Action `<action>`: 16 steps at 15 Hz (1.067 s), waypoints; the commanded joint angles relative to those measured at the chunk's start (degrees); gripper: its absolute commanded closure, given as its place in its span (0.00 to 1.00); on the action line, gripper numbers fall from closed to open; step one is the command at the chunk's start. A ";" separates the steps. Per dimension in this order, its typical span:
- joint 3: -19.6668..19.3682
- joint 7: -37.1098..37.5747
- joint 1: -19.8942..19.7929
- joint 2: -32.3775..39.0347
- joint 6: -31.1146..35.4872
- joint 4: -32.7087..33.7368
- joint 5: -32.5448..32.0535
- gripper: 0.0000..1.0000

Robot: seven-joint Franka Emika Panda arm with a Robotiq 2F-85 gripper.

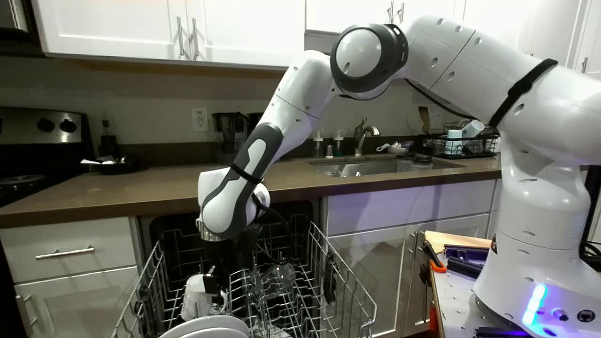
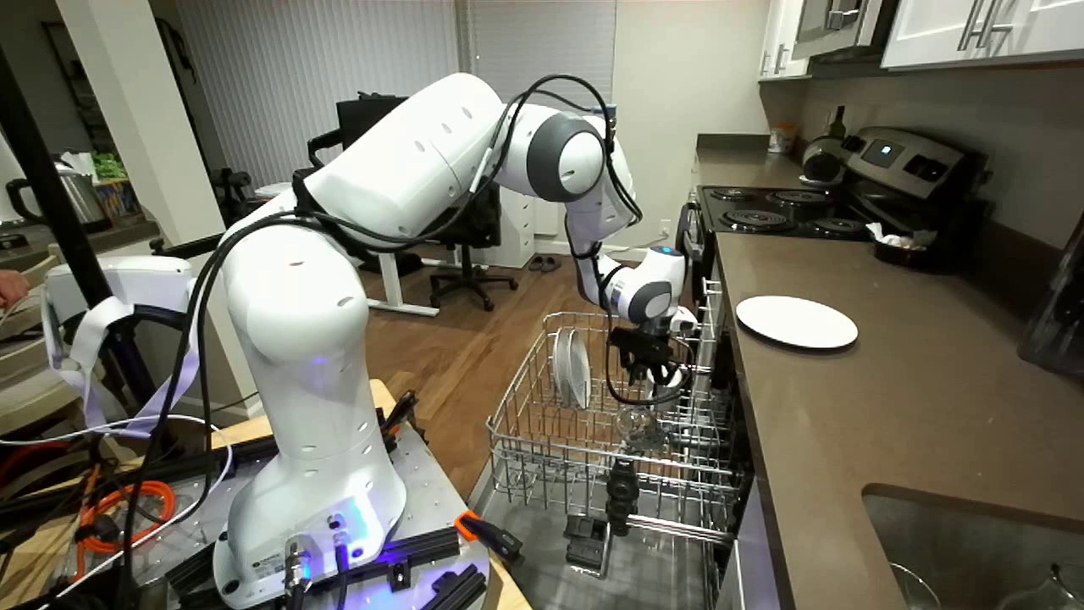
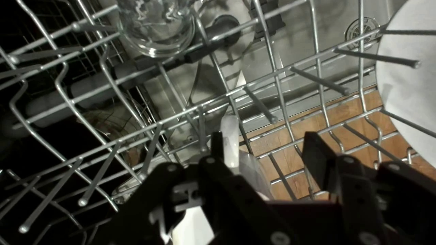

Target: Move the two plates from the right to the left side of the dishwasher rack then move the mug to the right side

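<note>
The mug [image 1: 193, 300] sat in the dishwasher rack [image 1: 345, 281], left of centre in an exterior view, its handle turned toward the centre, just behind the two plates [image 1: 213, 322]. The Franka arm [image 1: 441, 65] rose from its base [image 1: 535, 263] at the right, bent at a high elbow [image 1: 364, 56] and sloped down past the countertop [image 1: 70, 192], its wrist [image 1: 230, 202] turned downward over the mug.

In the wrist view, the gripper [image 3: 264, 146] reached down over the rack with its black fingers well apart: one stood just beside the mug's handle, contact indiscernible, the other to the right of it. A clear glass [image 3: 156, 34] stood at upper left.

In an exterior view, the arm stretched away from its base; the gripper hung near the plates, which stood on edge, and a lone white plate [image 2: 796, 324] lay on the countertop.
</note>
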 commanded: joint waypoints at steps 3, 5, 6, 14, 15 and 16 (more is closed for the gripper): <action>-0.03 1.47 0.81 1.55 0.58 2.14 -1.16 0.35; -0.59 2.08 1.41 2.26 0.91 2.84 -1.35 0.33; -0.75 2.15 1.53 2.71 1.27 3.16 -1.43 0.34; -2.89 2.99 2.54 5.06 5.16 4.18 -2.72 0.31; -3.12 3.21 2.66 5.24 5.49 4.24 -2.90 0.30; -3.36 3.34 2.78 5.32 5.77 4.23 -3.02 0.28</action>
